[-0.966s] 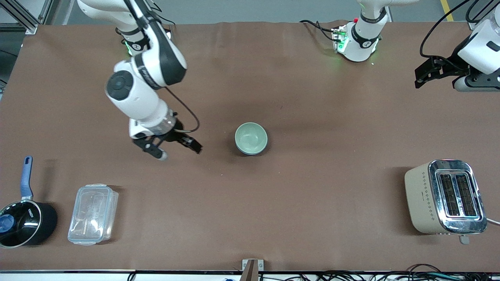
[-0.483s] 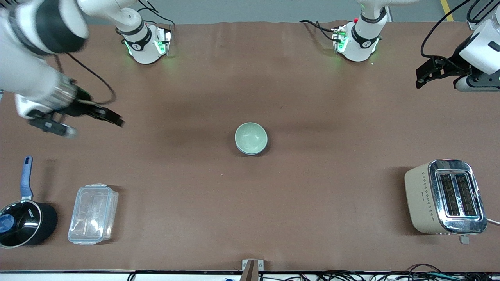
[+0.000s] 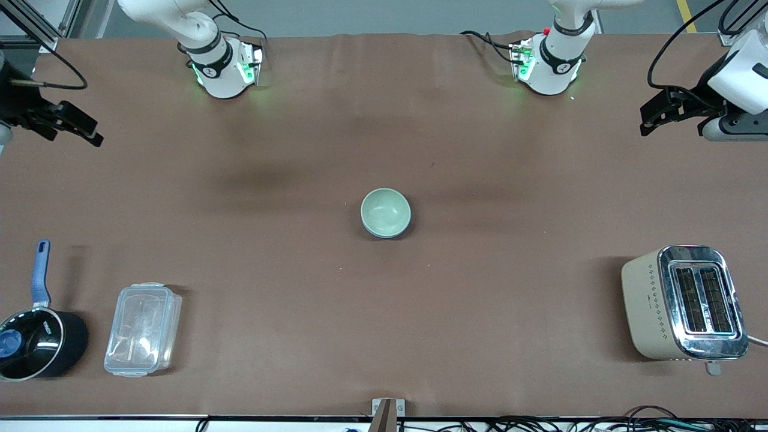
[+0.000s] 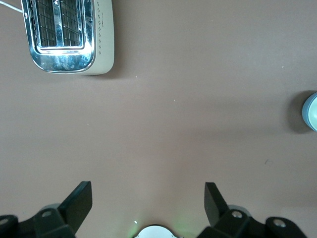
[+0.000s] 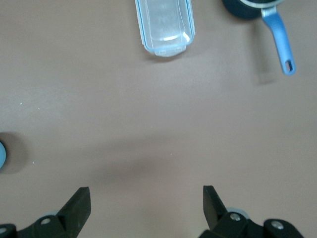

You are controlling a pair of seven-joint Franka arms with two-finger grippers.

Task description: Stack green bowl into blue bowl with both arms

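The pale mint-green bowl sits nested in the blue bowl at the middle of the table. Only a thin dark blue edge of the blue bowl shows under it. The stack's edge also shows in the left wrist view and the right wrist view. My right gripper is open and empty, high over the right arm's end of the table; its fingers frame bare table. My left gripper is open and empty over the left arm's end, and its fingers stand wide apart.
A beige and chrome toaster stands near the front at the left arm's end. A clear lidded container and a black saucepan with a blue handle stand near the front at the right arm's end.
My right arm has swung away from beside the stacked bowls out to its own end of the table. The bowls and my left arm have stayed put.
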